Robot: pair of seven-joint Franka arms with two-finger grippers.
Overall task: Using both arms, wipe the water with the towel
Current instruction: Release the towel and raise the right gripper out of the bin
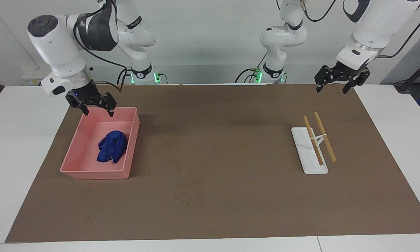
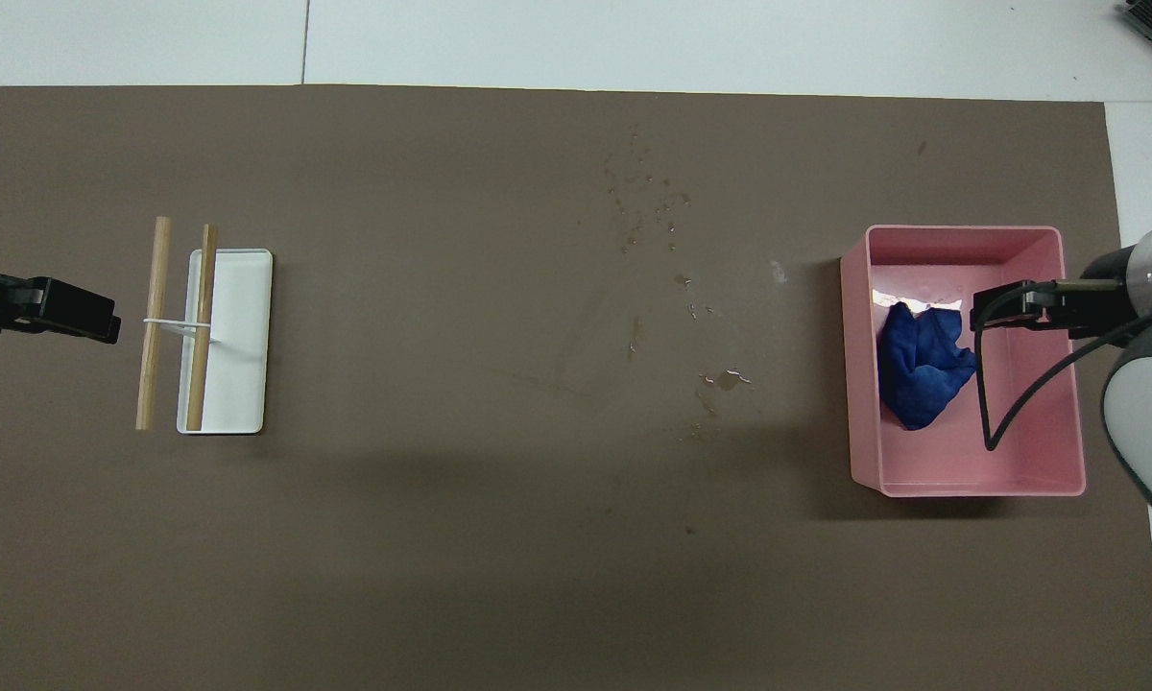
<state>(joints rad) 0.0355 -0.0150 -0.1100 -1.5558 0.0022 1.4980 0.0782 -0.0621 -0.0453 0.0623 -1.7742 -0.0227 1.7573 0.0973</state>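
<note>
The royal-blue towel (image 1: 112, 146) lies crumpled in the pink tray (image 1: 91, 174) at the right arm's end of the table. It also shows in the overhead view (image 2: 922, 369), inside the tray (image 2: 970, 485). My right gripper (image 1: 98, 111) is open and empty, and hangs over the tray's edge nearest the robots, above the towel and not touching it (image 2: 984, 309). My left gripper (image 1: 331, 89) is open and empty, and waits in the air over the mat's edge at the left arm's end (image 2: 96, 321). Water drops (image 2: 653, 206) and small puddles (image 2: 725, 379) lie mid-mat.
A white flat tray (image 1: 309, 154) lies on the brown mat (image 1: 213, 147) at the left arm's end, with two wooden sticks (image 1: 324, 136) tied by a white band across it. In the overhead view the sticks (image 2: 154, 317) lie just ahead of the left gripper.
</note>
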